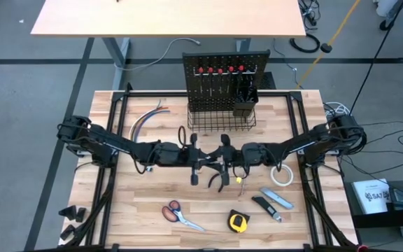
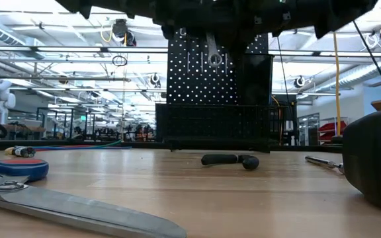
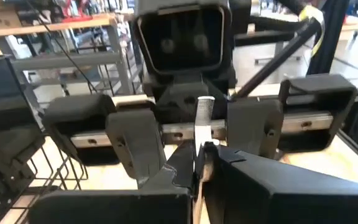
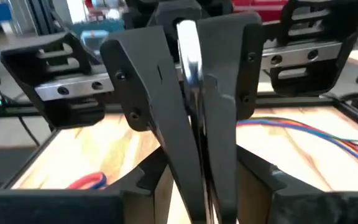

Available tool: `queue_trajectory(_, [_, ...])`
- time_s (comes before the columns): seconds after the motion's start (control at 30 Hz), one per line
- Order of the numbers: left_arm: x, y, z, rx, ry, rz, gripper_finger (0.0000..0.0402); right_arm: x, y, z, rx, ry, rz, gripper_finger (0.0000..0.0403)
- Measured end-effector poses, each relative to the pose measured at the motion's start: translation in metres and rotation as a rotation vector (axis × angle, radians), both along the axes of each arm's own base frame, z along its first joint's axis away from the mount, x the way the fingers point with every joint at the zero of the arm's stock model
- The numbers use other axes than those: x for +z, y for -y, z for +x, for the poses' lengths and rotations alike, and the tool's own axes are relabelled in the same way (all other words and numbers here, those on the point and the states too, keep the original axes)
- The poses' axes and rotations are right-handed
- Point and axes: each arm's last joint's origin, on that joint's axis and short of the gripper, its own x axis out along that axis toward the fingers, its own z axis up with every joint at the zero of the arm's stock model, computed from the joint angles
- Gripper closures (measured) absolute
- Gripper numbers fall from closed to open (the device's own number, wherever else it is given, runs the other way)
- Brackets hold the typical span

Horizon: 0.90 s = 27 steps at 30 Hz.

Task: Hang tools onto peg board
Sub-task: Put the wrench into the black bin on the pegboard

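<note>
Wooden table [image 1: 131, 210] with scissors [image 1: 179, 215], tape measure [image 1: 238, 222]

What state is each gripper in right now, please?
Left gripper: jaws shut on the silver wrench.
Right gripper: jaws open, holding nothing.

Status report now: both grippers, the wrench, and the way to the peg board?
Left gripper shut on silver wrench, mid-table. Right gripper facing it, fingers parted around the wrench. Peg board behind, nothing between.

Even overhead light, soft shadows. Low view: scissors [image 2: 58, 198] blurred up close, ceiling strips glaring. Wrist views soft, perhaps motion blur.
</note>
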Motion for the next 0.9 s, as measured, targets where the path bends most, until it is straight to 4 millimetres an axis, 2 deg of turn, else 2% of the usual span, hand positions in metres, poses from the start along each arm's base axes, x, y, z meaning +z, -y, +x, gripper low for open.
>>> queue_trajectory(0.5, [-0.0067,0.0004,-0.0008,-0.007,-0.083,0.015,0.0391,-0.0036,-0.0017,-0.0005,0.003,-0.098,-0.04,0.0314])
queue_trajectory(0.63, [-0.0071,0.0004,-0.0009,-0.007,-0.086,0.017,0.0391,-0.0051,-0.0013,-0.0008,0.004,-0.115,-0.064,0.0339])
queue_trajectory(0.77, [-0.0077,0.0004,-0.001,-0.007,-0.089,0.018,0.0391,-0.0064,-0.001,-0.001,0.009,-0.129,-0.11,0.0383])
queue_trajectory(0.9, [-0.0074,0.0007,-0.001,-0.012,-0.087,0.02,0.0361,-0.0064,-0.0013,-0.0011,0.016,-0.129,-0.123,0.0394])
